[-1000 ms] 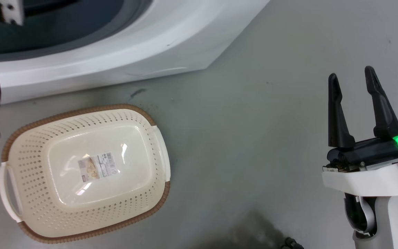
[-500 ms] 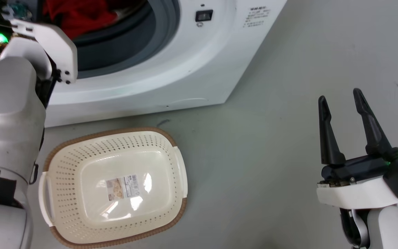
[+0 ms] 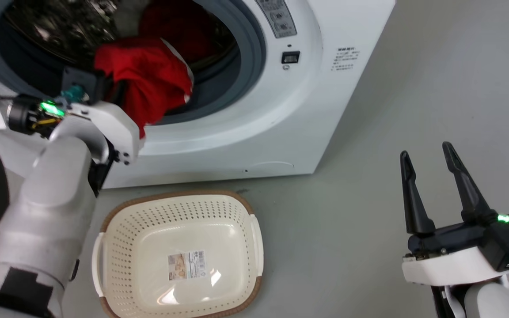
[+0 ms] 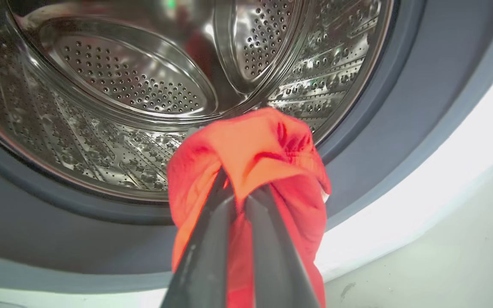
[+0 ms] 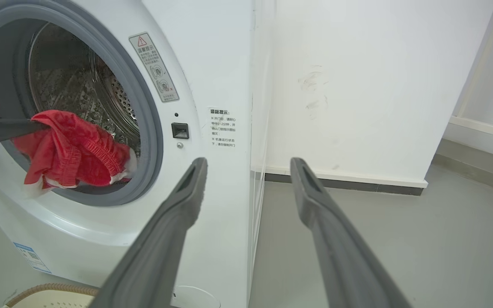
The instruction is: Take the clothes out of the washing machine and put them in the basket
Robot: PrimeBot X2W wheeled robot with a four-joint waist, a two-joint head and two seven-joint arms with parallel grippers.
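Left gripper (image 4: 236, 188) pinched tight on a red garment (image 3: 148, 84), which I see hanging at the mouth of the washing machine (image 3: 281, 110), in front of the grey ring (image 3: 254, 44). Right gripper (image 3: 425, 148) spread wide, holding nothing, above the floor (image 3: 369, 132). Basket (image 3: 254, 238) on the floor just before the machine, below the garment.

Head view tilted up; left tool (image 4: 240, 188) has pulled red garment (image 3: 148, 79) onto porthole ring (image 3: 248, 66).
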